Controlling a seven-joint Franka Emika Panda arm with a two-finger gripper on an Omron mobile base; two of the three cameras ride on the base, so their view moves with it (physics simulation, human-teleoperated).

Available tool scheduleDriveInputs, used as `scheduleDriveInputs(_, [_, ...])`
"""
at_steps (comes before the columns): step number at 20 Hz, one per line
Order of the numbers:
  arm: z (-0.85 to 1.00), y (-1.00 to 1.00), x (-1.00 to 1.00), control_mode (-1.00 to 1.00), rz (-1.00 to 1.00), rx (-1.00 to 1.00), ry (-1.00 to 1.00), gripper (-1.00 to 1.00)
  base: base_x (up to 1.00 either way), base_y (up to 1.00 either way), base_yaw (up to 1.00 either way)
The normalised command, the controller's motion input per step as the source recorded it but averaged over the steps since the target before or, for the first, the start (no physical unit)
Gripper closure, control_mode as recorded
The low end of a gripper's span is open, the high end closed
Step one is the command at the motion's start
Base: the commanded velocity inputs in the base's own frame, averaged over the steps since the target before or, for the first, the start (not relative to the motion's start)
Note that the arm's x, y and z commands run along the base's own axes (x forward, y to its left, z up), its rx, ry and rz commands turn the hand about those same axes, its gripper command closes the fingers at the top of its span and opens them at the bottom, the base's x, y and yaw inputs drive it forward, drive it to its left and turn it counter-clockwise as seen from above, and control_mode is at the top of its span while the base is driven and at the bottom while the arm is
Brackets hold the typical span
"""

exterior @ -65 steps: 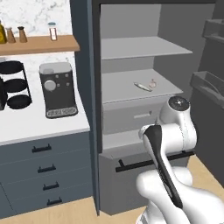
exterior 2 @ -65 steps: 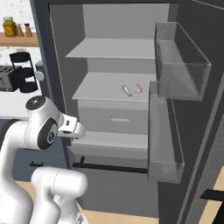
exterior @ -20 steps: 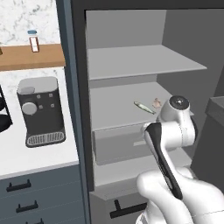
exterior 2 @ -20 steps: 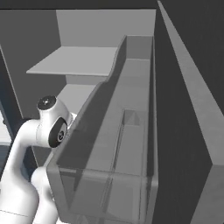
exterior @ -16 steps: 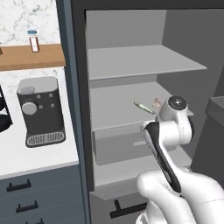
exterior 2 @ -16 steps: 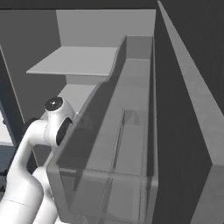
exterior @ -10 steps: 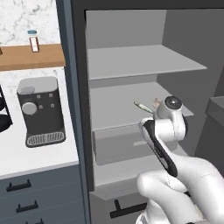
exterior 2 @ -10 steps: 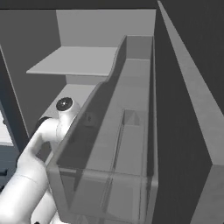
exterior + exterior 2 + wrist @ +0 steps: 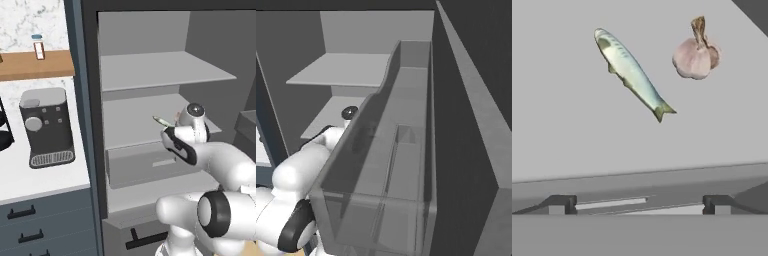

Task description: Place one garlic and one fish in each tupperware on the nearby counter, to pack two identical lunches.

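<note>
A slim silvery-green fish (image 9: 632,72) lies on the grey fridge shelf (image 9: 557,120), with a pinkish-white garlic (image 9: 693,55) bulb just to its right in the hand view. My gripper (image 9: 639,204) is open and empty, short of the shelf's front edge, its fingertips (image 9: 562,204) wide apart below both items. In the left base view the fish's end (image 9: 161,120) pokes out left of my hand (image 9: 192,120), which reaches into the open fridge at the middle shelf. A strip of the white counter (image 9: 40,177) lies left of the fridge. The tupperware is out of view.
A coffee machine (image 9: 46,127) stands on the counter under a wooden shelf (image 9: 35,64) with a small bottle (image 9: 38,46). The clear door bin (image 9: 396,150) of the open fridge door rises close on my right. A drawer front (image 9: 150,167) sits below the middle shelf.
The arm has stretched forward into the fridge, carrying the hand up and closer to the fish and garlic on the middle shelf. The jaws stayed open.
</note>
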Motion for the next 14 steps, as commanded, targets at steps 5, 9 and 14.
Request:
scheduleDriveInputs(5, [-0.11,-0.13,0.54,-1.00,0.00,0.00,0.00,-1.00,0.00,0.00,0.00])
scheduleDriveInputs(9, [-0.02,-0.01,0.38,-1.00,0.01,0.00,0.00,-1.00,0.00,0.00,0.00])
scheduleDriveInputs(14, [-0.06,-0.01,0.32,-1.00,0.03,0.00,0.00,-1.00,0.00,0.00,0.00])
